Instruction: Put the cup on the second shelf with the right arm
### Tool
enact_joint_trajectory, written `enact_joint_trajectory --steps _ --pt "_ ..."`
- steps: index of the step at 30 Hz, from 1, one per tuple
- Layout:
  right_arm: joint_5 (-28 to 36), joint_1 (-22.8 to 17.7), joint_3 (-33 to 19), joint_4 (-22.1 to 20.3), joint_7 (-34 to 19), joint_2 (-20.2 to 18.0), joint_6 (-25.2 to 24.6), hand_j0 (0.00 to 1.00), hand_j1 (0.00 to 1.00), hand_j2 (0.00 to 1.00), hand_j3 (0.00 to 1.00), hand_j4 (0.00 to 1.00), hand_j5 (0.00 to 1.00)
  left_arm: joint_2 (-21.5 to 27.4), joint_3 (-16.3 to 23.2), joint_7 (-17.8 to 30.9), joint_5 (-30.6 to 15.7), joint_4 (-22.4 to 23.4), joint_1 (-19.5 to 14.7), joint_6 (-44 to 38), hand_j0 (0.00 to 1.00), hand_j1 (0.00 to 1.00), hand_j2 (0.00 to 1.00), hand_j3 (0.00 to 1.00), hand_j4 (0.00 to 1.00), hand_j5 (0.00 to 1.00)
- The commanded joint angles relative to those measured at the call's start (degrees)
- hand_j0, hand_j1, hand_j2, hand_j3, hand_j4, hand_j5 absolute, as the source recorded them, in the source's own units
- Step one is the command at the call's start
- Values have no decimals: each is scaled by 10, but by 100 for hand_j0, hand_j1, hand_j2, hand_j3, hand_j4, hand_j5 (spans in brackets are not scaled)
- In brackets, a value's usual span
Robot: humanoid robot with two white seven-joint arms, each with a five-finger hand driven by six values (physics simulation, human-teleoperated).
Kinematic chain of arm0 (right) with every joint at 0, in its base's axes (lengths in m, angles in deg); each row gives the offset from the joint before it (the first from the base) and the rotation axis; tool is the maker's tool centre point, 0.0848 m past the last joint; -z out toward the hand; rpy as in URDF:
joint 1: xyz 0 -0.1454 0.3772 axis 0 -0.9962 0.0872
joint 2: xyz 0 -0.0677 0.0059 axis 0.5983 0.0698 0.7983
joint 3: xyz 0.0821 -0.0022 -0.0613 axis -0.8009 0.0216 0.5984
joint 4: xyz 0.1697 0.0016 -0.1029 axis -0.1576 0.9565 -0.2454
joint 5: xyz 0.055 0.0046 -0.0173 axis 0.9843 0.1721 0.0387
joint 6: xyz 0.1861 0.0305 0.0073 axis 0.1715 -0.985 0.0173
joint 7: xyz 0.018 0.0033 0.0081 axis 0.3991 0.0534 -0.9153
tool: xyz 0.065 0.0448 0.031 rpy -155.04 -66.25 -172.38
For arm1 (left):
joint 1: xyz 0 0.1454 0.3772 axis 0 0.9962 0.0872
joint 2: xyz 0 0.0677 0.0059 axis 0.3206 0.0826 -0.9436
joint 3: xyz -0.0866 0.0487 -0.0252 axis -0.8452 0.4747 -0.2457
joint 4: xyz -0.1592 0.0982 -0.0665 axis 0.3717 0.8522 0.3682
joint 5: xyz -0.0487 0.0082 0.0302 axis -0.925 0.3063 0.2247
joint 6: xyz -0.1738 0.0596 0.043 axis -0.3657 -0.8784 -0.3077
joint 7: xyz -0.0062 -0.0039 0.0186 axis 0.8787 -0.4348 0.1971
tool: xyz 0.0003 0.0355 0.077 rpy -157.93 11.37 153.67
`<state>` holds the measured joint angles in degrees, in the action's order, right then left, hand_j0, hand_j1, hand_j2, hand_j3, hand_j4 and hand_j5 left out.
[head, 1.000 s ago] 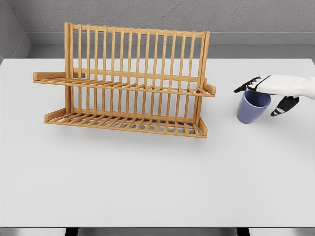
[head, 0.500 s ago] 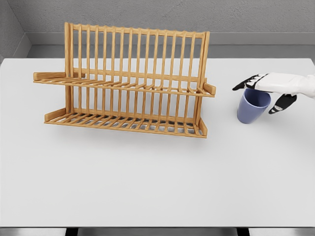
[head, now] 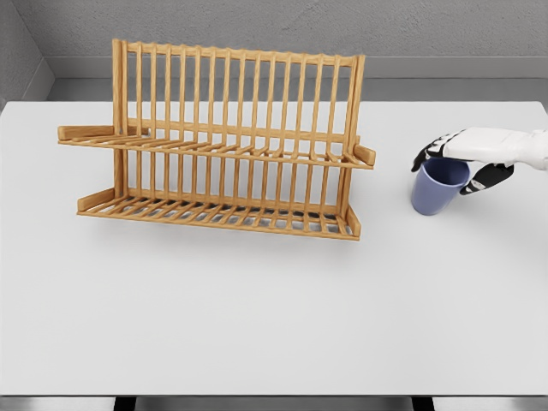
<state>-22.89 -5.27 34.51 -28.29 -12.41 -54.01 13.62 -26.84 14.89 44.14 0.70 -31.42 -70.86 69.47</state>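
A blue-violet cup [head: 435, 193] stands on the white table [head: 257, 308], right of the wooden dish rack [head: 231, 94] and leaning slightly. My right hand [head: 454, 164] reaches in from the right edge and sits over the cup's rim. Its dark fingers [head: 425, 156] curl down the far-left side and the thumb presses the right side, so the hand is shut on the cup. The rack's upper shelf [head: 214, 147] and lower shelf [head: 214, 214] hold nothing. The left arm does not show.
The rack's right end pieces [head: 366, 155] stick out toward the cup, about a cup's width away. A grey wall [head: 428, 34] runs behind the table's far edge.
The spread fingers and thumb have drawn in against the cup. The cup has tipped a little and shifted slightly left.
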Motion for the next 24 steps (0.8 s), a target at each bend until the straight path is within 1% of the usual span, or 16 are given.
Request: enact_joint_trajectory --steps 1,12,21,24 --pt "3 0 0 -1 -1 0 -1 66 66 66 66 66 66 0 0 0 0 0 0 0 100 100 100 100 100 100" --pt "3 21 -7 -5 -1 -7 -1 66 66 66 66 66 66 0 0 0 0 0 0 0 100 100 100 100 100 100" --pt "4 52 -8 -5 -1 -7 -1 67 67 67 67 67 67 0 0 0 0 0 0 0 100 100 100 100 100 100" --pt "4 62 -8 -11 -1 -8 -1 67 67 67 67 67 67 0 0 0 0 0 0 0 100 100 100 100 100 100"
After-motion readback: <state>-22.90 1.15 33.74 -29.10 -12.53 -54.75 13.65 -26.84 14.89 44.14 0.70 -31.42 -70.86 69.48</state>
